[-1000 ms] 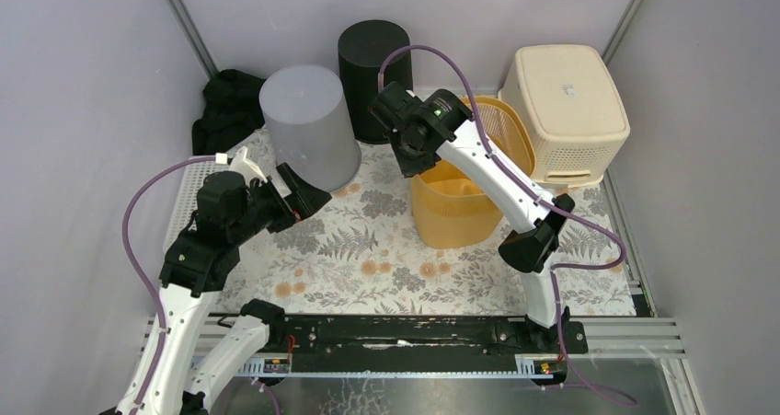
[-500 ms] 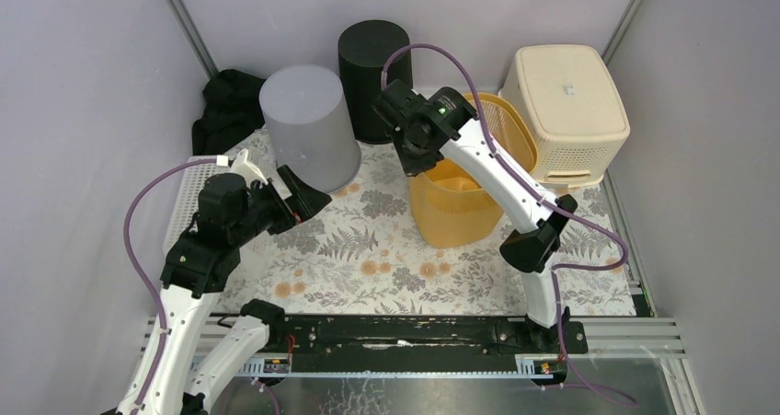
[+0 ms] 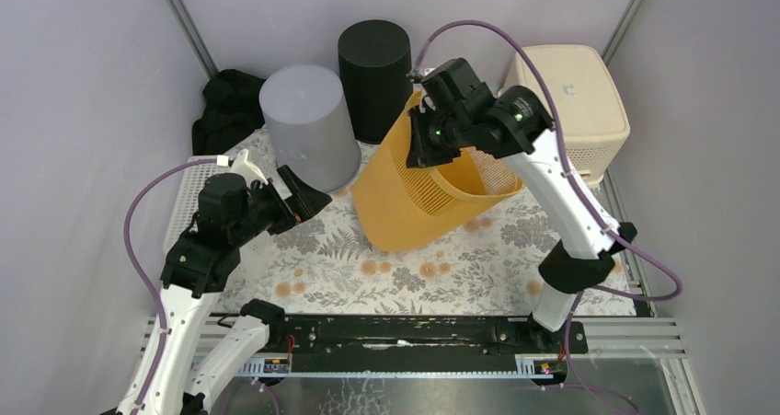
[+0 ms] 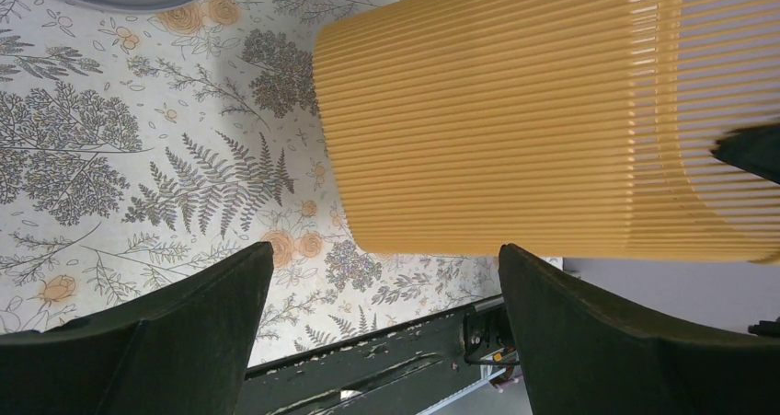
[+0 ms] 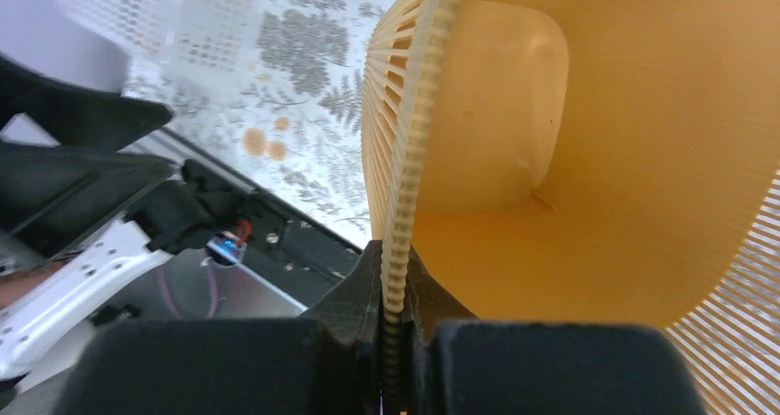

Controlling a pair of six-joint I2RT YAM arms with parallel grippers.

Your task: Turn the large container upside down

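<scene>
The yellow slatted container (image 3: 414, 190) hangs tilted above the floral mat, base down-left and open mouth up-right. My right gripper (image 3: 425, 139) is shut on its rim near the top. In the right wrist view the fingers (image 5: 394, 277) pinch the ribbed rim, and the container's inside (image 5: 552, 157) fills the right half of the frame. My left gripper (image 3: 308, 194) is open and empty, left of the container and just below the grey bin. In the left wrist view its jaws (image 4: 384, 254) stand wide apart, with the container's ribbed side (image 4: 497, 111) ahead, not touching.
A grey cylindrical bin (image 3: 310, 125) and a black one (image 3: 373, 65) stand at the back. A cream basket (image 3: 566, 102) sits upside down at the back right. Black cloth (image 3: 225, 107) lies in the back left corner. A white perforated tray (image 3: 189, 194) lies at the left edge.
My right arm has lifted the yellow container off the mat and tipped it, its base swinging left and forward. The left arm has not moved.
</scene>
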